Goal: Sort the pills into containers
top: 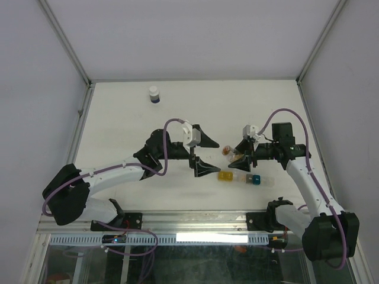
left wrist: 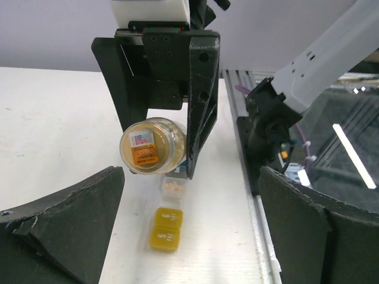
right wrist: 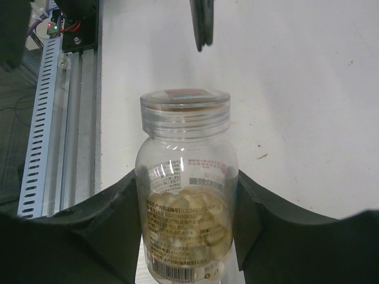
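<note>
My right gripper (right wrist: 186,180) is shut on a small clear vial (right wrist: 185,195) whose cap is on and which holds pale capsules. It holds the vial (top: 228,152) well above the containers (top: 240,177), a strip of yellow, clear, teal and clear compartments. In the left wrist view the vial's (left wrist: 153,148) capped end faces me, over the strip's yellow end (left wrist: 166,229). Tiny orange-tan pills (left wrist: 173,187) lie in the clear compartment behind the yellow ones. My left gripper (top: 217,157) is open, just left of the vial, with nothing between its fingers (left wrist: 65,225).
A white-capped dark blue bottle (top: 154,94) stands at the back of the table. The aluminium rail (top: 177,222) with the arm bases runs along the near edge. Grey walls enclose the table on the other three sides.
</note>
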### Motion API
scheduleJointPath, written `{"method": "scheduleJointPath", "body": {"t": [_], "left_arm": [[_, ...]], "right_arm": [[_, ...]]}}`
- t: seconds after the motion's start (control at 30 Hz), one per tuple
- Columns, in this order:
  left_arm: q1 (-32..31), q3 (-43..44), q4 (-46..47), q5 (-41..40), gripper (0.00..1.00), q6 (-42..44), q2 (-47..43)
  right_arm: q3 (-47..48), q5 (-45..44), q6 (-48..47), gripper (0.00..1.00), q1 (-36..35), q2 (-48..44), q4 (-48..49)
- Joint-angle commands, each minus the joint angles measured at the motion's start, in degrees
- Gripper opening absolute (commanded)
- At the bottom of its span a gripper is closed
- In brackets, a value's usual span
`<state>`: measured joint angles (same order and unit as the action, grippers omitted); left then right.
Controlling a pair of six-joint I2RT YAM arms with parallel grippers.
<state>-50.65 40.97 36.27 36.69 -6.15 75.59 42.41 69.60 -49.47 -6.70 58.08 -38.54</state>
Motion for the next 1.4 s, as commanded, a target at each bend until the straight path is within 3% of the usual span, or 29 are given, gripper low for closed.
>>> {"method": "scheduleJointPath", "body": {"t": [0.0, 0.8, 1.37], "left_arm": [[0.18, 4.4, 0.32, 7.13, 0.99, 10.96, 2.55], [1.53, 8.29, 3.73, 4.44, 0.94, 7.6, 9.92], [2.04, 11.55, 5.7, 7.38, 0.7, 0.07, 14.24]], "right_arm": [[0.92, 3.11, -2.01, 0.0, 0.35, -1.91, -0.3], [0.92, 3.77, -3.52, 0.0, 0.28, -1.51, -1.19], [1.0, 3.82, -4.01, 0.0, -0.37, -1.53, -1.61]]}}
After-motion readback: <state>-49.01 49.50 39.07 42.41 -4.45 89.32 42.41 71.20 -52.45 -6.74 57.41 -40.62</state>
